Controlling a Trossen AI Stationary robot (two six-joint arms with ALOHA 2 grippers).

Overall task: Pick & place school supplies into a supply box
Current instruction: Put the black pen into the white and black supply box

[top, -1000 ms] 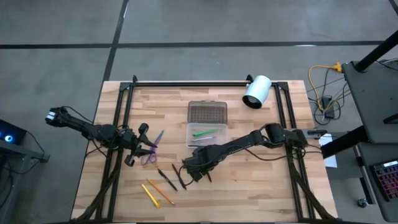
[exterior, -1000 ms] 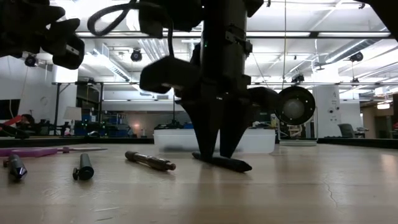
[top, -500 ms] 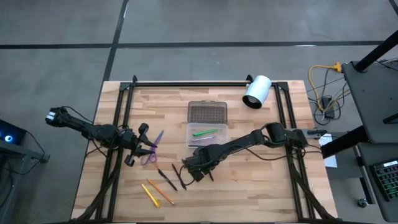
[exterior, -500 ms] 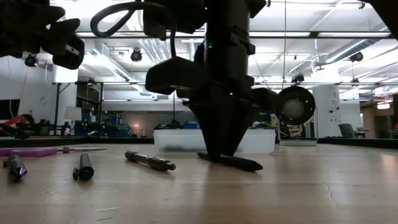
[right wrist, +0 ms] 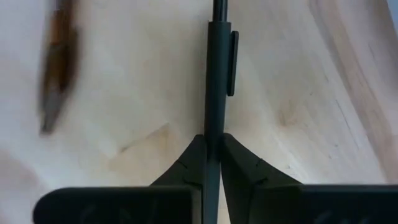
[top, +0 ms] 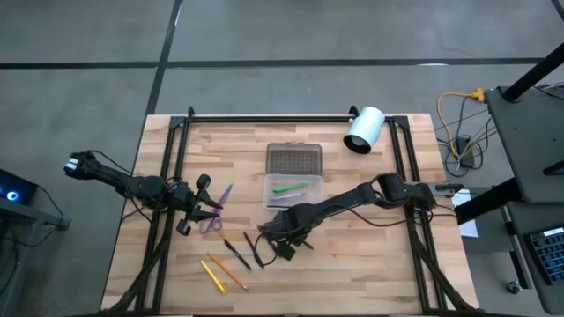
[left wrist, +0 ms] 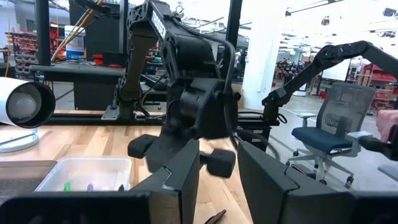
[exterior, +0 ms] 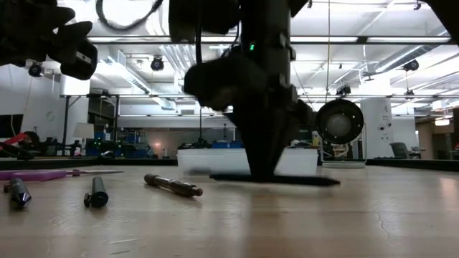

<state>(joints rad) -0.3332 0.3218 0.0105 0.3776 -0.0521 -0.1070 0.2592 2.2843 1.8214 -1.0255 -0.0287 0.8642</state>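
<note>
Right wrist view: right pincer (right wrist: 213, 155) clamped on a dark pen (right wrist: 217, 74) above the wooden surface (right wrist: 298, 93), ready for carrying to the supply box (top: 294, 189); left pincer (top: 196, 214) parted, empty.

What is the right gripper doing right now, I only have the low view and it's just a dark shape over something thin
Observer: The right gripper is shut on a black pen; the right wrist view shows both fingers pinching its barrel.
Operator: Where is that on the table?
Observer: In the high view it is just in front of the supply box, whose lid lies open.
Operator: Anything in the box?
Observer: A green pen lies inside.
Operator: And the left arm?
Observer: The left gripper waits beside the purple scissors, holding nothing.
</note>
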